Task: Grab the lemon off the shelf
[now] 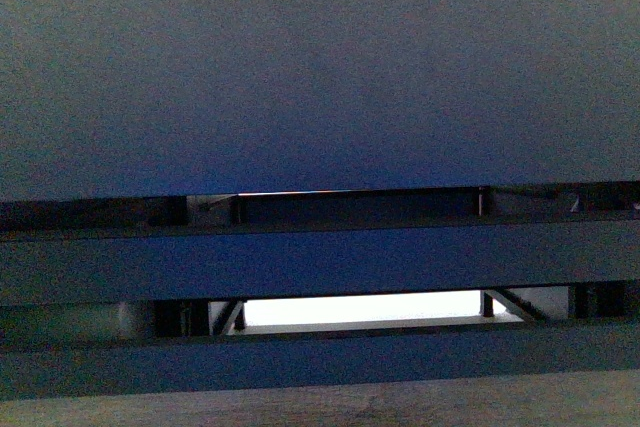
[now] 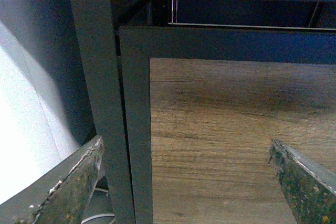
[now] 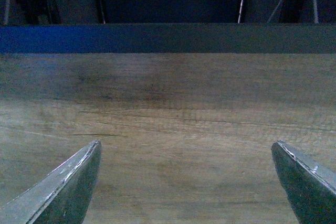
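Both grippers first: the left gripper is spread wide with nothing between its two fingers, and the right gripper is just the same, splayed apart and empty. Two grippers, four fingers showing, nothing held by either one.

Now the lemon, and it's nowhere to be seen! Zero lemons in all three views, and no other fruit either. The front view is crowded by the shelf, one big black rack seen so close that I count three dark tray edges stacked one above another, with narrow shadowy gaps between them and one bright opening low down.

Each wrist camera looks across a wood-grain board framed by dark metal. On the left side, one upright post stands right beside the near finger, with something pale beyond it; I can't tell what.

I'd call this the search and approach stage, with the pick not yet begun. The next move calls for finding the fruit. That probably means shifting the view to another tier. The chosen arm then has to line up on the lemon with its fingers kept apart, and the left arm has to mind that post.
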Controlling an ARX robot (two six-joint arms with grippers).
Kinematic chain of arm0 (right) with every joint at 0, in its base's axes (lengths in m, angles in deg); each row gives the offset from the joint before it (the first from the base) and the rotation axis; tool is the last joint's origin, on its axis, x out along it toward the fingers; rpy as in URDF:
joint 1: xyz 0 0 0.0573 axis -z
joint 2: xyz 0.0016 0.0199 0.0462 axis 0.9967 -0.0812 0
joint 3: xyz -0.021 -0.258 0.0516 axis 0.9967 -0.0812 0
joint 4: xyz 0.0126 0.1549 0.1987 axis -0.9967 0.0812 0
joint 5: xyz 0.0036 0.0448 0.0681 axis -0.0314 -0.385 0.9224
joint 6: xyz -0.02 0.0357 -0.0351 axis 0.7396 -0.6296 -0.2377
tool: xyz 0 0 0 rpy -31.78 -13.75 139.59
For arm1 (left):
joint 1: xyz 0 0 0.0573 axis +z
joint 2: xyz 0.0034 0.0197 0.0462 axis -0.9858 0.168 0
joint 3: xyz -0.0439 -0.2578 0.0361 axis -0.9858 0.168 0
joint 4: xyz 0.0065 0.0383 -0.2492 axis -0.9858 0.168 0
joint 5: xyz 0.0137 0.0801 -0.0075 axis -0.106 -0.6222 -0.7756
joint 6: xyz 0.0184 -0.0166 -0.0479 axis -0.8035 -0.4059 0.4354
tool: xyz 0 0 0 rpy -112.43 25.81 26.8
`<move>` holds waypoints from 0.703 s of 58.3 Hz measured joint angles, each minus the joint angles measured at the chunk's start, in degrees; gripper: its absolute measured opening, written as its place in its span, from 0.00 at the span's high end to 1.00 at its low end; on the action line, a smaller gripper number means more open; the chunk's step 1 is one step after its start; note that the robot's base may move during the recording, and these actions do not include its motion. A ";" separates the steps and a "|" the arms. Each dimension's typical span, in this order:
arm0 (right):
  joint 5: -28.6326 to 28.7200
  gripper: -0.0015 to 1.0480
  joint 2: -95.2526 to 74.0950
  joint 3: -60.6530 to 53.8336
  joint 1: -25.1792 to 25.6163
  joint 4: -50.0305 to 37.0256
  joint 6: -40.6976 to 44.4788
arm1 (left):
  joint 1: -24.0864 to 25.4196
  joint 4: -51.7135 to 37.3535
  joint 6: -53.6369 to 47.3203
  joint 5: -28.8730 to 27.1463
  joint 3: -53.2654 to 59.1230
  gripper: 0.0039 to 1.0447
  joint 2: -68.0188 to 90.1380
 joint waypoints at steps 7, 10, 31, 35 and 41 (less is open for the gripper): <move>-0.02 0.07 0.00 0.00 0.00 0.00 0.00 | 0.00 -0.02 0.00 0.00 0.00 0.07 0.00; 0.00 0.07 0.00 0.00 0.00 0.00 0.00 | 0.00 0.00 0.00 0.00 0.00 0.07 0.00; 0.02 0.07 0.00 0.00 0.00 0.00 0.00 | 0.00 -0.02 0.00 0.00 0.00 0.07 0.00; 0.04 0.07 0.00 0.00 0.00 0.00 0.02 | 0.00 -0.02 0.02 0.02 0.00 0.07 0.00; 0.02 0.07 0.00 0.00 0.00 0.00 0.00 | 0.00 -0.02 0.00 0.00 0.00 0.07 0.00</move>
